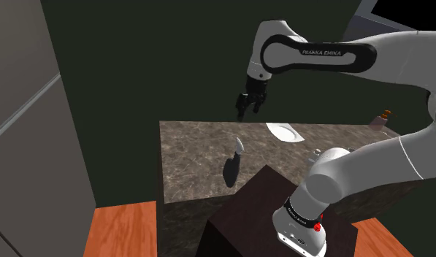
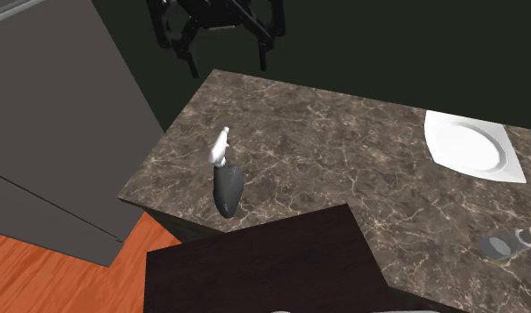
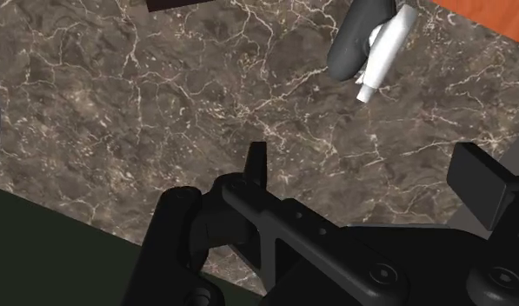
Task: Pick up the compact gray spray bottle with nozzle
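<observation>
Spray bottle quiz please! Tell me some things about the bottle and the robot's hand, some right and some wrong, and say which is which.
1. The spray bottle is on the marble counter. True.
2. The gripper is holding the spray bottle. False: it hangs in the air above the counter with its fingers apart, holding nothing.
3. The spray bottle has a dark gray body and a white nozzle. True.
4. The spray bottle sits on the white plate. False: the plate is well apart from it, further along the counter.
5. The floor beside the counter is blue. False: it is orange-brown.
</observation>
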Motion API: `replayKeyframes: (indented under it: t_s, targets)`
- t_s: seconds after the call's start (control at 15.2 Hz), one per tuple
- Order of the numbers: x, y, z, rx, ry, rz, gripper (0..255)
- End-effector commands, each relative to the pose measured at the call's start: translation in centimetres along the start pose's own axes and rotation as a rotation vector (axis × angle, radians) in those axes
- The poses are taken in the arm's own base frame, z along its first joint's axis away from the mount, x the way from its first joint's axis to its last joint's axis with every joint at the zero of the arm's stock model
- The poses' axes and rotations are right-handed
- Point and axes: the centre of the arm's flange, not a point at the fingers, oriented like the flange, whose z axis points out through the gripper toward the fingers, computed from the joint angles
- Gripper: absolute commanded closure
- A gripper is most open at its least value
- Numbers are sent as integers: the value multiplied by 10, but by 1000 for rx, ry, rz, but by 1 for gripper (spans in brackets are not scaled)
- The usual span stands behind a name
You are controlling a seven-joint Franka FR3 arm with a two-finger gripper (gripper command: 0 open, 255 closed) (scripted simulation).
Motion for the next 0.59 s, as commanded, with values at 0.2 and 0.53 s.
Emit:
replayKeyframes:
  t_s: [0.2,0.53]
  targets:
    - [26,0,68,53,-158,122,0]
    - [43,-1,139,105,-314,242,0]
